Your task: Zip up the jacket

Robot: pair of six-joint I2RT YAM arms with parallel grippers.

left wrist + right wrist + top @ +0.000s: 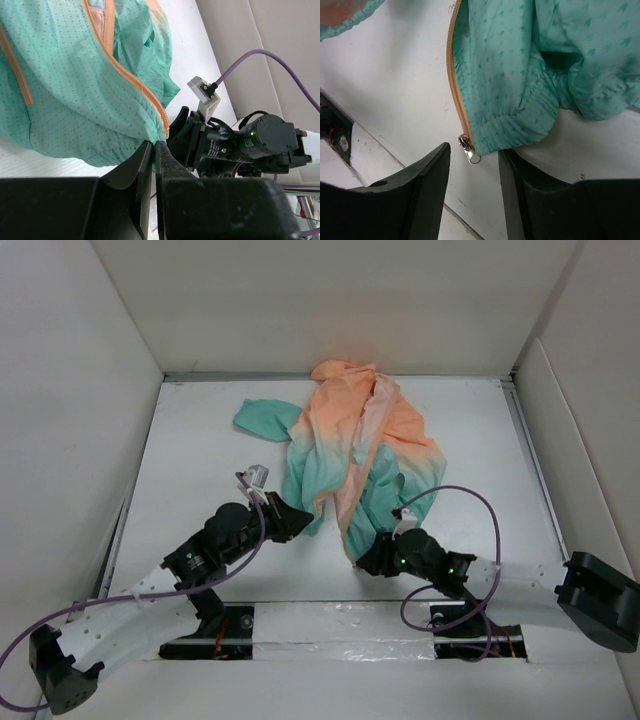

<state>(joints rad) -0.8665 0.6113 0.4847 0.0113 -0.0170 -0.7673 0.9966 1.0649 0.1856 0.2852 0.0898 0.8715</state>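
The jacket (360,440) lies crumpled on the white table (200,460), towards the far wall, its peach hood and shoulders farthest from the arms and its teal hem nearest them. One teal sleeve (262,418) is flung out to the left. The front hangs open, and the two zipper edges run down towards the bases and end apart from each other. The left gripper (298,520) is at the left part of the hem. Seen from its wrist camera, its black fingers (140,170) are drawn together to a thin slit, and the hem corner at the lower end of the orange zipper tape (145,92) comes right down to the fingertips, pinched there as far as I can see. The right gripper (365,558) is low at the bottom of the other front edge. Its wrist view shows the two fingers (427,185) spread well apart and resting near the table. The metal slider (466,145) with its small pull ring hangs at the end of that tape (452,75), between the fingertips and just ahead of them, touching neither. The gathered elastic hem (520,127) bunches just beside the slider. A purple cable (480,502) loops over the right arm
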